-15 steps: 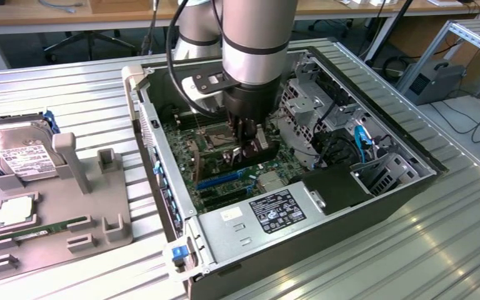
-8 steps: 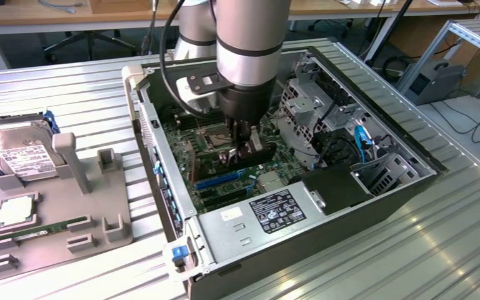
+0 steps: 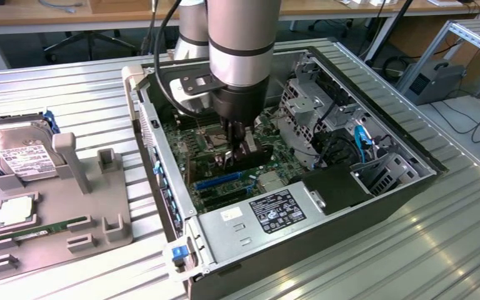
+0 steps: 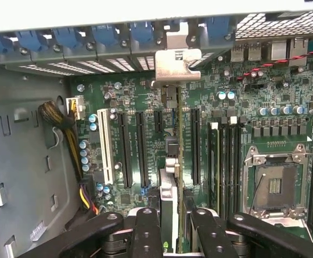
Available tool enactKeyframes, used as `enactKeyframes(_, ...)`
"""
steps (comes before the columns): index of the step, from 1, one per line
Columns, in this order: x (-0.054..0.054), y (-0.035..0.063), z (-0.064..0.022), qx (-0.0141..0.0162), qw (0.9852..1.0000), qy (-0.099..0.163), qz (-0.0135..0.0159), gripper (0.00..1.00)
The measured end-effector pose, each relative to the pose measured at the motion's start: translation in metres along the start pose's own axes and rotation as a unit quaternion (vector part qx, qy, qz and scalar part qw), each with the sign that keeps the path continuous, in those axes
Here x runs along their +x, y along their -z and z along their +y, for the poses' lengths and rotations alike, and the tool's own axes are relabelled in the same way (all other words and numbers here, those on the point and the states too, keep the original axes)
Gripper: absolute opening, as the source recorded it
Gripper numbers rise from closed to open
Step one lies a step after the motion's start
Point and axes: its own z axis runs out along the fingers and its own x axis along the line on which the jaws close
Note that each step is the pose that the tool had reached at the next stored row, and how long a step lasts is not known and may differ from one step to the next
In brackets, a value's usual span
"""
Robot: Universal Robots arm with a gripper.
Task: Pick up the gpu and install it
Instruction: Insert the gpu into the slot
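The gpu [image 4: 171, 207] is a thin dark card seen edge-on, standing upright above the green motherboard between two black slots. Its silver end bracket [image 4: 177, 60] points to 12 o'clock, at the case's rear wall.

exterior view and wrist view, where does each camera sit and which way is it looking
Exterior view: off the arm, above and to one side, looking down into the open computer case; the arm's grey wrist and gripper reach into it.
Wrist view: on the wrist, looking along the fingers at the motherboard; the gpu stands edge-on between them.
Both views share the motherboard, gripper and case interior.
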Motion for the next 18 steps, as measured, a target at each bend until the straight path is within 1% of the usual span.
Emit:
enactKeyframes(4, -0.002, -0.0009, 0.0015, 0.0, 1.0, -0.001, 0.0001, 0.27)
enactKeyframes(8, -0.003, -0.0019, 0.0057, 0.0001, 1.0, -0.001, 0.0001, 0.27)
enactKeyframes(12, -0.005, -0.0044, 0.0081, 0.0, 1.0, -0.002, 0.0005, 0.27)
enactKeyframes(18, -0.005, -0.0067, 0.0175, 0.0, 1.0, -0.002, 0.0005, 0.27)
